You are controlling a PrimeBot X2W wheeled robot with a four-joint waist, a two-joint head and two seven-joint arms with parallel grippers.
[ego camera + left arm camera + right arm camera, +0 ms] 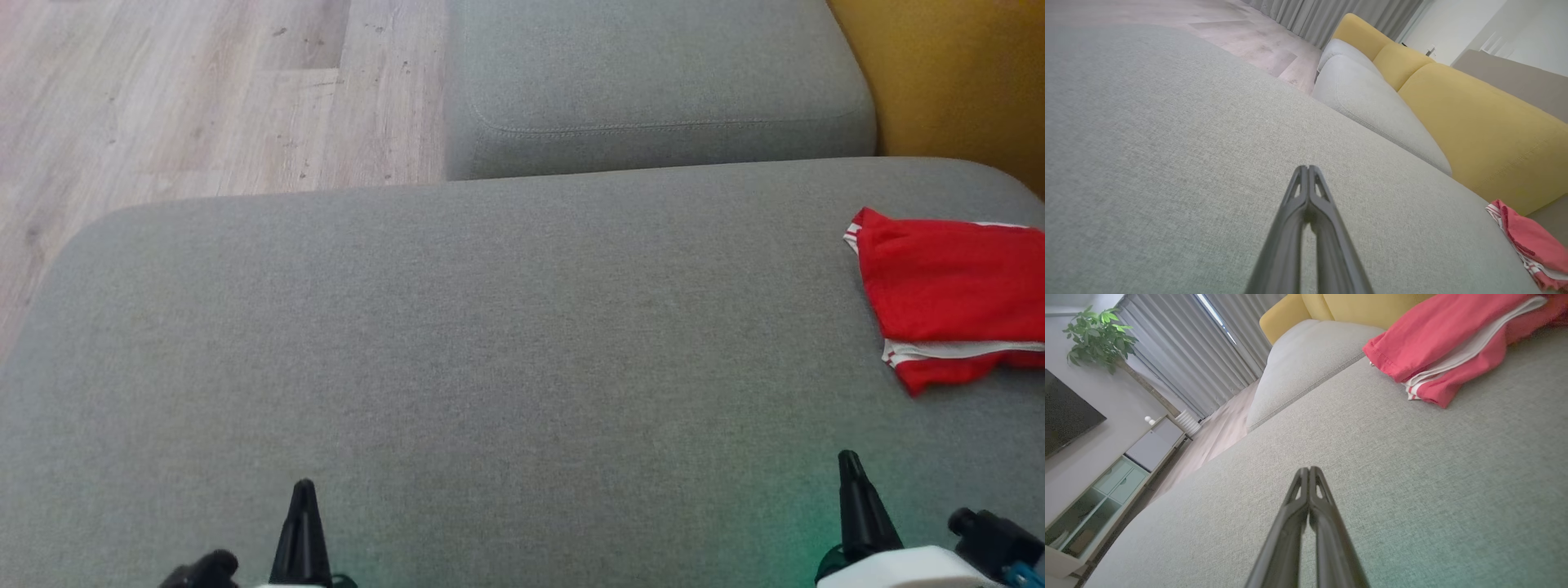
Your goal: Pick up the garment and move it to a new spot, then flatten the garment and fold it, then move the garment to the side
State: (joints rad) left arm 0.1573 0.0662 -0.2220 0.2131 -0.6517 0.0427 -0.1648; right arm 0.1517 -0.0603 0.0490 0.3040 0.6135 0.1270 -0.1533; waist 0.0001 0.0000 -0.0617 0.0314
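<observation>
The red garment (955, 294) sits at the far right of the grey sofa seat (490, 327), close to the yellow backrest (947, 73) and running off the head view's right edge. It lies in flat folded layers, with white striped trim showing between them and its long axis roughly across the view. Now the key relation: it's ahead and to the right of the right gripper (851, 469), which is near it, while the left gripper (304, 494) is well apart, with bare cushion between. Both pairs of fingers are pressed together and carry nothing. By the look of it the fold is done and the garment is already parked to the side. Any further reach belongs to the right arm.
</observation>
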